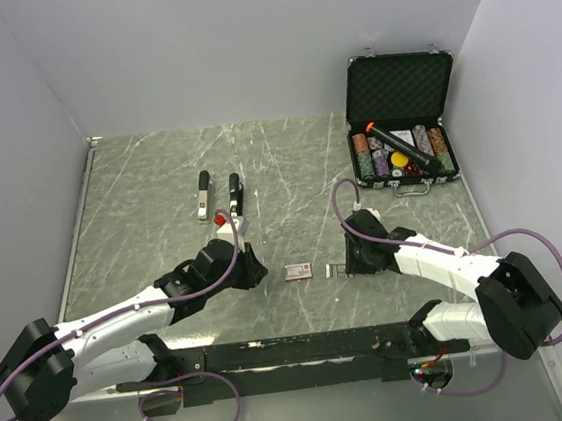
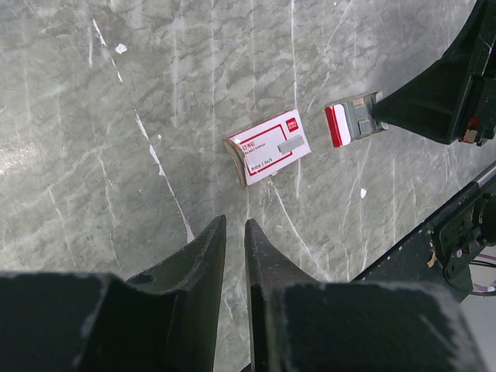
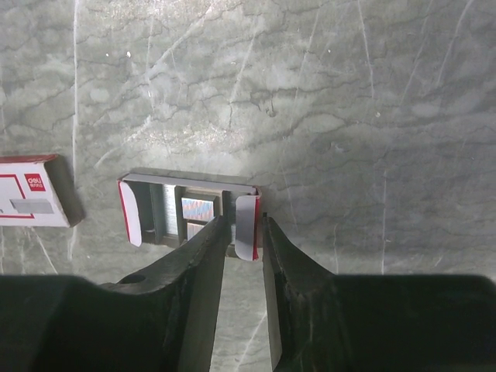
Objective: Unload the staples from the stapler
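In the top external view the stapler (image 1: 205, 193) lies left of centre on the table (image 1: 138, 185), beyond the left gripper (image 1: 259, 273). Its two long arms lie side by side, black at the far ends and pale metal at the near ends. Neither tool is near it, and whether its rail is loaded is too small to tell. The left gripper faces the right gripper (image 1: 347, 267) across a red-and-white box (image 1: 298, 271), and an open case (image 1: 399, 87) stands far right. In the left wrist view the left fingers leave only a thin slit with nothing in it, over bare marble short of the box. In the right wrist view the right fingers stand either side of the red-edged end flap of a small cardboard tray (image 3: 186, 217), narrowly apart; I cannot tell whether they press it. Inside the tray lie shiny silvery blocks that look like staples (image 3: 199, 208). I judge the stapler stiff, fairly light and smooth-shelled, so likely to slip. It is best pinched across the narrow width of its black body while the other tool works the rail. Staple strips are tiny and brittle, and safer slid out than squeezed.
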Robot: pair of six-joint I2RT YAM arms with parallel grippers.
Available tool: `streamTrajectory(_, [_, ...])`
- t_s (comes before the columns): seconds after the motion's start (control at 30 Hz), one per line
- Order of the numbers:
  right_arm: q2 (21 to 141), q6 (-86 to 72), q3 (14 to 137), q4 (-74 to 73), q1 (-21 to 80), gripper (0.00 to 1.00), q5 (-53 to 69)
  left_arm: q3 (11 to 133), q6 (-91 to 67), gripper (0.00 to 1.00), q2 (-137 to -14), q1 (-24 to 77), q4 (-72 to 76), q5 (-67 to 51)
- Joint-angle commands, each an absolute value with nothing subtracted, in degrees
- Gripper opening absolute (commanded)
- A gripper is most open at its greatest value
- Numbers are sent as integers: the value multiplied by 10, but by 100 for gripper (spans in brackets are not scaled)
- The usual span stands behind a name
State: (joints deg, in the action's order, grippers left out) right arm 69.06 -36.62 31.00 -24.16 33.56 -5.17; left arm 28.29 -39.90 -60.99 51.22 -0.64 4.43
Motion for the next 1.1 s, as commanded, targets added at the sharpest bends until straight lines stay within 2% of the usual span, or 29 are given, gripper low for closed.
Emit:
streamTrajectory(0.0, [665, -374, 337, -254, 339, 34, -69, 287, -402, 22, -609, 515, 10, 50])
streamTrajectory(0.33, [646, -379, 331, -266, 339, 34, -77, 287, -403, 22, -606, 515, 9, 50])
streamTrajectory(0.63, [657, -379, 328, -259, 339, 29, -81, 289, -402, 22, -607, 515, 7, 50])
streamTrajectory(1.07, [683, -378, 330, -245, 339, 27, -76, 288, -403, 22, -609, 515, 8, 50])
